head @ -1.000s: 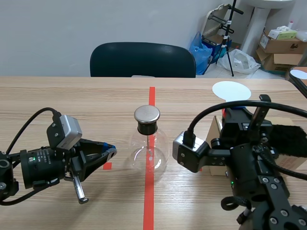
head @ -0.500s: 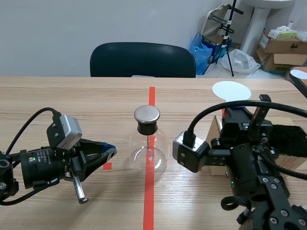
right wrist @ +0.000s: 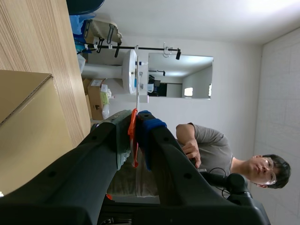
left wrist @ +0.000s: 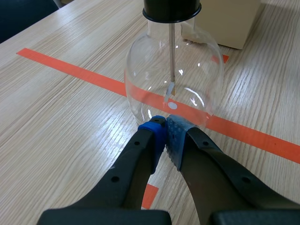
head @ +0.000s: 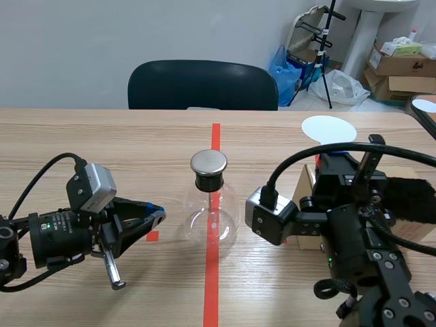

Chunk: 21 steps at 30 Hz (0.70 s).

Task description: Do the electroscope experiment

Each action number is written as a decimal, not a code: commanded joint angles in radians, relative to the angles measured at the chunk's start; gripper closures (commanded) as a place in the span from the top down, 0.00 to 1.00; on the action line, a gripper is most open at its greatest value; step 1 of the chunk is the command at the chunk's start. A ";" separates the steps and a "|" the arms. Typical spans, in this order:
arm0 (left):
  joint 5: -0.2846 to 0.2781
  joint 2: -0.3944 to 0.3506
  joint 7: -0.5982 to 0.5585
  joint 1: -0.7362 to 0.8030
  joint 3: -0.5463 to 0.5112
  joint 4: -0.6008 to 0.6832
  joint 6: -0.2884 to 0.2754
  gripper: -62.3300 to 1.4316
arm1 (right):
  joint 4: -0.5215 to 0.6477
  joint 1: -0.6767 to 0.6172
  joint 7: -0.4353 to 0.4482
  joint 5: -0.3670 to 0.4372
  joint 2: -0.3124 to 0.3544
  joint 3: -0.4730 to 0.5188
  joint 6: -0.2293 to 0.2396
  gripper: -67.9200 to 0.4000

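Apparently the left pincer [left wrist: 165,123], closed empty, waits just before the flask [left wrist: 197,70]. The right pincer [right wrist: 136,124] clamps the orange handle of a flat white disc, probably for charging.

Clear glass flask [head: 211,219] with a black stopper [head: 208,182] and silver cap [head: 208,162] on a pale wood-grain table [head: 102,146], left gripper [left wrist: 165,124]'s pads [left wrist: 176,137] blue and dotted, plus what looks like an orange-handled white disc at the right gripper [right wrist: 136,123].

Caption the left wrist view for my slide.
Left gripper, fingers shut, close to the glass flask on the orange tape line; box behind.
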 commanded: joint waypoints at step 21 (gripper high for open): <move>-0.010 0.005 -0.014 -0.003 -0.006 0.012 0.002 0.07 | 0.007 0.009 0.007 -0.003 0.011 0.008 -0.007 0.02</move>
